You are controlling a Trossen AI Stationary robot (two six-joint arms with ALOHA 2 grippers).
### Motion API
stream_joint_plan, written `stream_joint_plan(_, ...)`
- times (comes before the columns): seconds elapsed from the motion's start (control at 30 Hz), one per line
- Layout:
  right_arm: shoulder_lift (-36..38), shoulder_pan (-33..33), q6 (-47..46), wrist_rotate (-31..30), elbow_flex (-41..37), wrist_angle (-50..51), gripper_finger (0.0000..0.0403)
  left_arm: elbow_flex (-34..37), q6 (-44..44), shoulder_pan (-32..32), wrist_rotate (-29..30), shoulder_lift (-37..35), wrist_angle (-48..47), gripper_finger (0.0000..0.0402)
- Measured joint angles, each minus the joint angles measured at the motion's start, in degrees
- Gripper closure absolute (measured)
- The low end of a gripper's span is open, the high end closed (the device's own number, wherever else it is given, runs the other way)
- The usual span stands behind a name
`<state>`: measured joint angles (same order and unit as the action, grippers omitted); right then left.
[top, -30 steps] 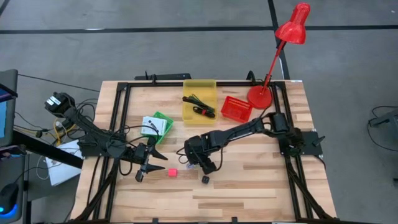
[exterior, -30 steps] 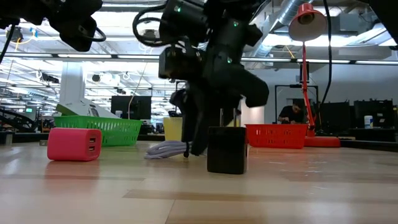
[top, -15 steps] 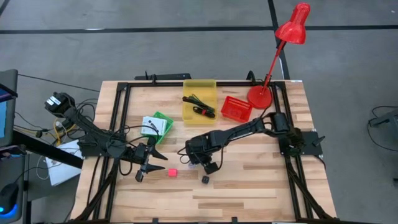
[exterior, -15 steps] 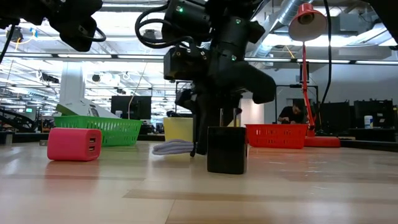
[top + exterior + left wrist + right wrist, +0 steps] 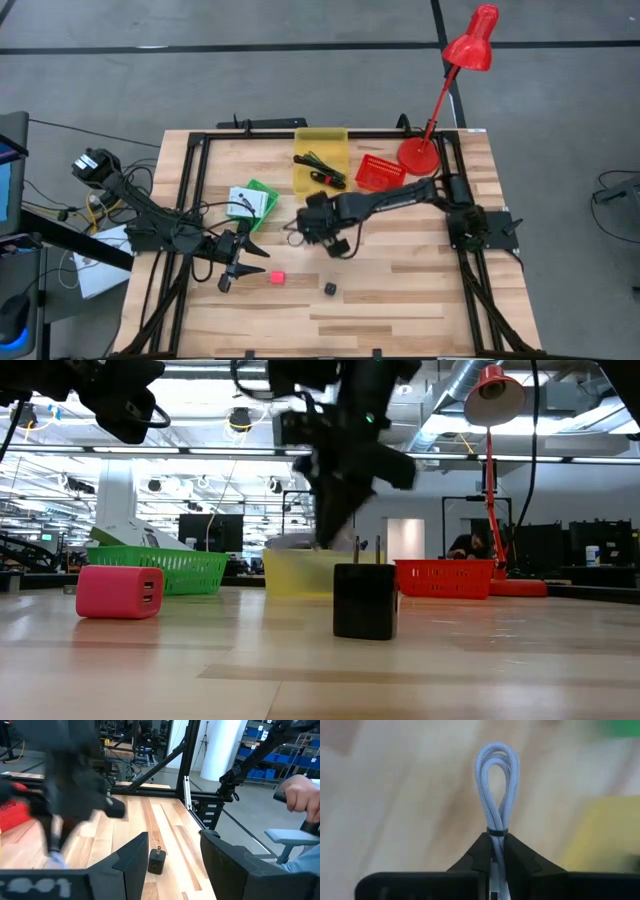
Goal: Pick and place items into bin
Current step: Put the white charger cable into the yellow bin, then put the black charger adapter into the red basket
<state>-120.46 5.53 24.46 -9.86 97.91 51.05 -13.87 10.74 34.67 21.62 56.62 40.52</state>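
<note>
Right gripper (image 5: 495, 845) clamped on pale braided cable loop (image 5: 497, 785), mid-carry near yellow bin (image 5: 320, 160); next: centre over bin, release. Left gripper (image 5: 172, 855) idle, jaws open

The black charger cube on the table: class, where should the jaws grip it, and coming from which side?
Come from above onto the black charger cube: take its two flat side faces, below the prongs that stand up from its top. It sits upright and apart from the pink charger cube, so a top-down approach looks clear.

pale blue looped cable (image 5: 497, 795) pinched, raised near yellow bin (image 5: 320, 160).
</note>
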Motion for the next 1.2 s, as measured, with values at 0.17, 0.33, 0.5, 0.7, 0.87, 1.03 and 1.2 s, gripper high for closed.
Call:
stream_joint_plan(0.17, 2.7, -4.3, 1.9, -5.1, 3.3, -0.2, 0.038, 0.0, 0.0, 0.0, 0.0, 0.0, -0.1, 0.023)
stream_joint_plan(0.33, 4.6, -10.2, 2.3, -7.5, 5.0, -2.8, 0.0372, 0.0, 0.0, 0.0, 0.0, 0.0, -0.1, 0.023)
stream_joint_plan(0.5, 4.8, -15.7, -0.9, -6.9, 5.1, -5.2, 0.0341, 0.0, 0.0, 0.0, 0.0, 0.0, -0.1, 0.023)
stream_joint_plan(0.7, 4.8, -19.8, -4.6, -5.7, 5.0, -4.8, 0.0307, 0.0, 0.0, 0.0, 0.0, 0.0, -0.1, 0.023)
stream_joint_plan(0.87, 4.8, -20.3, -6.5, 0.3, 5.0, -4.1, 0.0281, 0.0, 0.1, 0.0, 0.0, 0.0, -0.1, 0.023)
stream_joint_plan(1.03, 4.8, -19.1, -9.7, 8.7, 5.0, -0.6, 0.0263, 0.0, 0.2, 0.0, 0.0, 0.0, -0.1, 0.023)
stream_joint_plan(1.2, 4.8, -16.0, -14.3, 12.8, 5.0, 5.0, 0.0259, 0.0, 0.5, 0.0, 0.0, 0.0, -0.1, 0.023)
